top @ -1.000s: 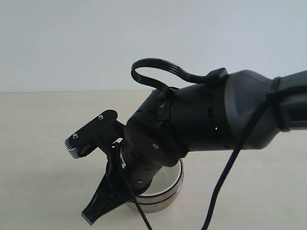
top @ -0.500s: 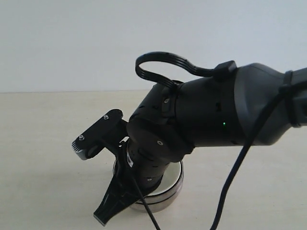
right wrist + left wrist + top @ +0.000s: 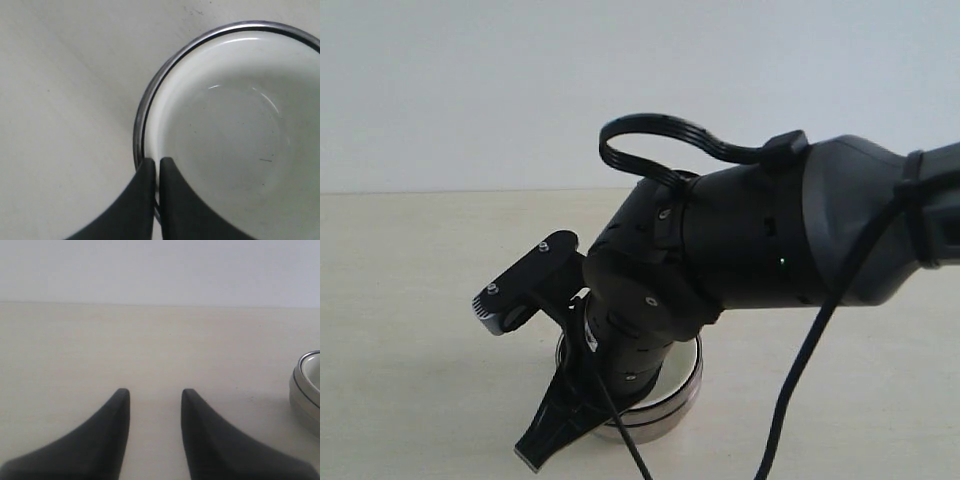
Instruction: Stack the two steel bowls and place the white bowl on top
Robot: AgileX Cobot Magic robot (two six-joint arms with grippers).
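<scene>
By my reading the stacking is done. The white bowl (image 3: 225,130) sits nested inside the steel bowls (image 3: 675,405), near the middle of the desk (image 3: 410,300), so what is left is the getaway. My right jaws are pressed together and hold nothing. Their fingertips (image 3: 148,172) hang right over the stack's rim, on the side nearest my wrist. The next move calls for a clean lift, up and away from that rim, without brushing it and dragging the bowls askew. My left jaws stand partly open and empty above bare desk, well off from the stack. The right wrist view alone looks down into the white bowl and shows it seated snugly within a steel rim, yet I cannot tell from there whether one steel bowl or two lie beneath. The exterior view settles that with two shiny bands, one above the other, though my own arm hides most of the white bowl there. The left wrist view catches only the stack's edge.
</scene>
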